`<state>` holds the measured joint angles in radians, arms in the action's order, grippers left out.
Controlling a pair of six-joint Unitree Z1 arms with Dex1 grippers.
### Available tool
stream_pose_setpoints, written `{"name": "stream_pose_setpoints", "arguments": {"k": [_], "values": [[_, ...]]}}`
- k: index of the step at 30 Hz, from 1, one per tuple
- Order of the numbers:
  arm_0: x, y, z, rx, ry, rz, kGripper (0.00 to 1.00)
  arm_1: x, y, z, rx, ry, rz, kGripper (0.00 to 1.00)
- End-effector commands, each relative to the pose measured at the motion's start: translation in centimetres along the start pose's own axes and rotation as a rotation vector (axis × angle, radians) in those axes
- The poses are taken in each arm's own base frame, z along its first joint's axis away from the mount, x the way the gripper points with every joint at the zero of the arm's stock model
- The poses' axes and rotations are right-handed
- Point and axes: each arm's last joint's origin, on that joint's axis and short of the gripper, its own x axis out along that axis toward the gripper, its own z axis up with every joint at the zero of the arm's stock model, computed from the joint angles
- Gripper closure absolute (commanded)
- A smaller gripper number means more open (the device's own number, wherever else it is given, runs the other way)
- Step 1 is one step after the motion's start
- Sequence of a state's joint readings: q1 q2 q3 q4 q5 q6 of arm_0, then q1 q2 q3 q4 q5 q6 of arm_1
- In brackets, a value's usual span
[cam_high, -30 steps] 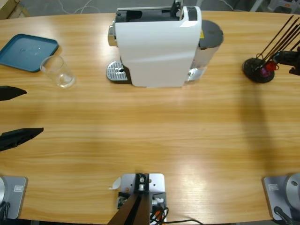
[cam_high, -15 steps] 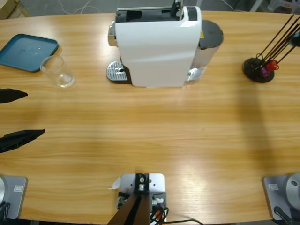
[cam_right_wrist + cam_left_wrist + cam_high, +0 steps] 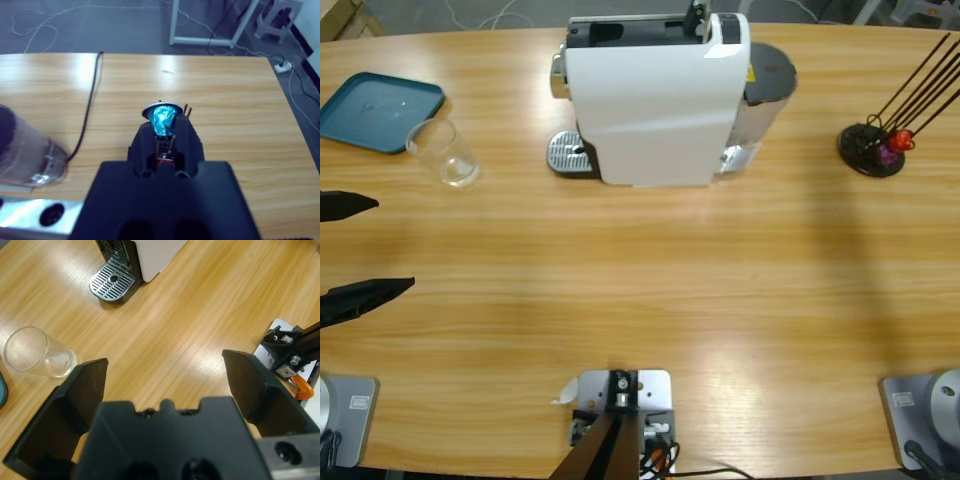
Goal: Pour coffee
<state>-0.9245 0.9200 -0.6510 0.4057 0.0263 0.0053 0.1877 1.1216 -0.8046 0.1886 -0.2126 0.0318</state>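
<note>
Showing no layer of coffee that can be made out, the glass point(image 3: 442, 152) is standing upright on the tabletop point(image 3: 720, 300), just beside the blue tray point(image 3: 370, 105) and well apart from the coffee machine point(image 3: 655, 100). In the left wrist view it is looking clear and empty, or nearly so; whether any liquid is lying at the bottom cannot be told.

The left end effector point(image 3: 350, 250) is hovering released near the glass, its jaws standing wide and holding nothing. The right end effector point(image 3: 164, 134) is clenched on a blue capsule point(image 3: 164, 120), well above the far end of the tabletop and outside the high view.

The step in hand is probably loading that capsule, with the glass yet to go under the spout. To do it well, the right arm is needing to keep the capsule level and line it up squarely over the slot on top of the machine before letting go. The left arm is best closing around the glass low on its wall, gently since it is thin and slippery, then setting it centred on the drip grate point(image 3: 570, 155).

Counting: one glass, one tray, one machine, one drip grate, one blue capsule held, and one capsule stand point(image 3: 870, 150) carrying a red and a purple capsule.
</note>
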Motion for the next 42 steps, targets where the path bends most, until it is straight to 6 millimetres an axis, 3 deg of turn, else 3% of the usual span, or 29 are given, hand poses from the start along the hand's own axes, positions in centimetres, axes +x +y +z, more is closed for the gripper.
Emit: {"name": "stream_pose_setpoints", "arguments": {"k": [1,8,17,22,28,37,42], "values": [[-0.2,0.1,-1.8,-0.020,-0.004,0.015,0.009,-4.1,2.6,0.0,-0.209,-0.090,0.307,1.000],[-0.5,0.1,-1.1,-0.015,-0.021,0.008,0.009,-3.7,9.2,-0.8,-0.645,-0.106,0.781,1.000],[-0.9,0.1,-1.1,-0.015,-0.039,0.006,0.009,-3.6,19.2,5.6,-0.877,-0.163,1.060,1.000],[-1.1,0.1,-0.8,-0.014,-0.053,0.008,0.009,-1.5,23.4,6.9,-0.894,-0.160,1.121,1.000],[-1.2,0.1,-0.8,-0.014,-0.057,0.008,0.009,0.9,25.5,6.7,-0.940,-0.154,1.143,1.000],[-1.1,0.1,-0.9,-0.015,-0.048,0.006,0.009,6.6,24.6,7.8,-0.900,-0.159,1.054,1.000],[-0.8,0.1,-1.4,-0.015,-0.031,0.006,0.009,8.0,25.1,7.6,-0.894,-0.146,1.063,1.000]]}}
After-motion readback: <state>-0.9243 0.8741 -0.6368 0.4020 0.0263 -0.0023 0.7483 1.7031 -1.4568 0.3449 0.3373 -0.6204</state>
